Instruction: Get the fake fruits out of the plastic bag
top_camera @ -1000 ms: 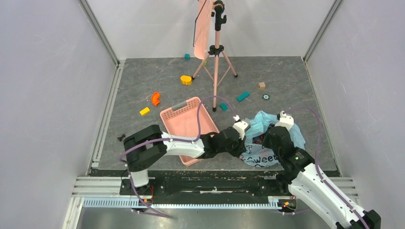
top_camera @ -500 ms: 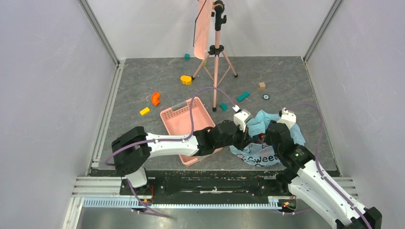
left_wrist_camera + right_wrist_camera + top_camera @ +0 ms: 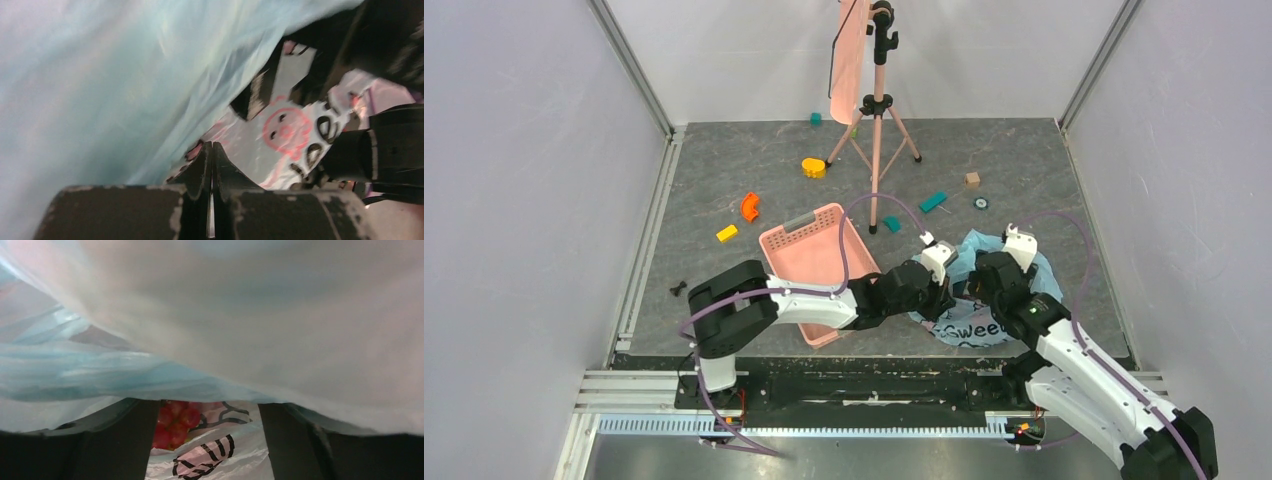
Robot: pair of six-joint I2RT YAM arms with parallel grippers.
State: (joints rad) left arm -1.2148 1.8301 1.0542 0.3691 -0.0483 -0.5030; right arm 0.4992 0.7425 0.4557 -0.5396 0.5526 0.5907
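R claw (image 3: 205, 412) has spread wide since, inside thin crinkly light-blue plastic bag (image 3: 972, 248). L claw (image 3: 211, 148) is pinched shut; can't tell if on film. Glossy dark-red fake fruits (image 3: 175, 422) are in the bag, none out yet.

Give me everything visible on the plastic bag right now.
Thin, crinkly light-blue plastic bag, white panel with black lettering and a red face. Lies crumpled on the grey table, right of the pink basket. Right pincer, open, sits under a fold; red fake fruits show inside ahead of it. Left pincer is shut against the film; whether it pinches it is unclear.
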